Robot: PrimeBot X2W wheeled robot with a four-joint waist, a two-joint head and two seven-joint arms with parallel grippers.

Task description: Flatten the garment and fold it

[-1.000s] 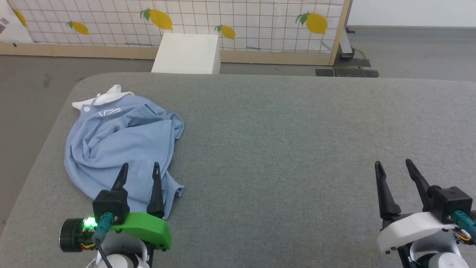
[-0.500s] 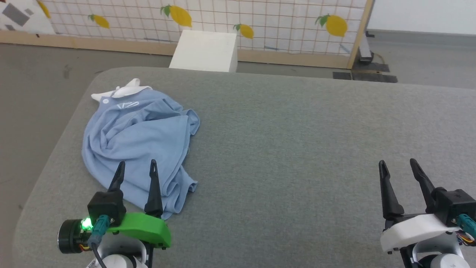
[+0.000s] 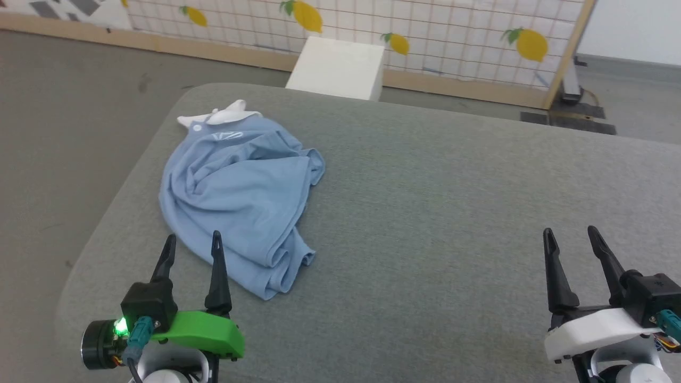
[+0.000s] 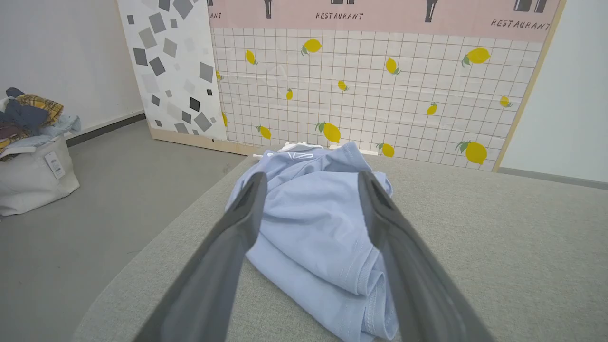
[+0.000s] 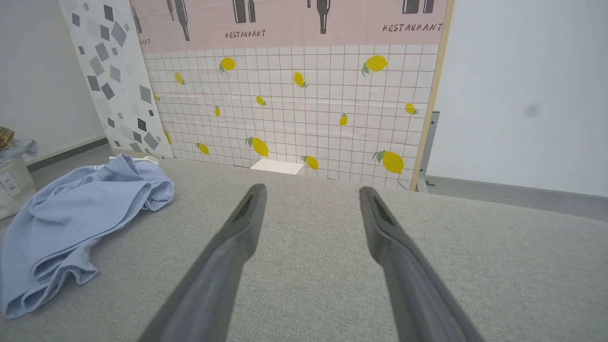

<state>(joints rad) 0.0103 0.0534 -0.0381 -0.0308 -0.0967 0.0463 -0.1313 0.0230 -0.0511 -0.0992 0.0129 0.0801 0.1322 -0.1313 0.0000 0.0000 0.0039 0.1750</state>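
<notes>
The garment (image 3: 239,197), a light blue shirt with a white collar (image 3: 221,114) and small white logo, lies crumpled on the left part of the grey padded table (image 3: 425,202). Its collar points to the far edge, its hem bunches toward me. My left gripper (image 3: 192,238) hovers open just short of the hem, nothing between its fingers. In the left wrist view the garment (image 4: 313,213) lies straight ahead past the left gripper (image 4: 308,178). My right gripper (image 3: 570,232) stands open over bare table at the lower right, far from the garment (image 5: 71,218), which lies left of the right gripper (image 5: 311,190).
A white box (image 3: 338,66) stands on the floor behind the table, before a lemon-print partition (image 3: 425,37). The table's rounded left edge (image 3: 111,213) drops to grey floor. A bag of clothes (image 4: 28,147) sits on the floor far left.
The head camera has swung left, so the whole scene has shifted right in the picture. Both grippers stay open and have moved sideways; the garment lies as before.
</notes>
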